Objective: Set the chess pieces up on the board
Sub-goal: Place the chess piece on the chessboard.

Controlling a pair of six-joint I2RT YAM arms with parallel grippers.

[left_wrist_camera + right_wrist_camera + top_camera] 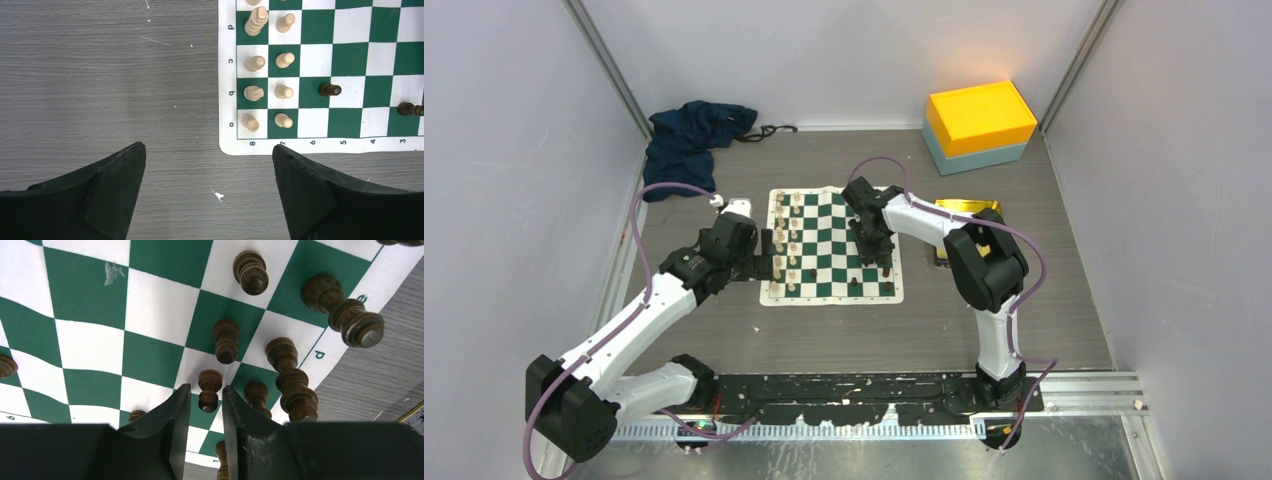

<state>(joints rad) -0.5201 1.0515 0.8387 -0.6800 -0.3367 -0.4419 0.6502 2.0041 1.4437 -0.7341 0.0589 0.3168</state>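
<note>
The board (824,240) lies flat in the middle of the table. Cream chess pieces (284,92) stand in two columns along its left edge. Dark pieces (226,340) stand at its right side, with two tall ones (292,380) near the edge. My right gripper (206,388) hovers low over the board's right part, slightly open. A dark pawn (209,382) stands upright between its fingers with a gap on each side. My left gripper (209,147) is wide open and holds nothing, over bare table just off the board's near left corner. A lone dark pawn (329,90) stands mid-board.
An orange and teal box (979,125) sits at the back right. A gold tray (964,208) lies right of the board, partly behind my right arm. A dark blue cloth (689,140) is heaped at the back left. Walls close in on three sides.
</note>
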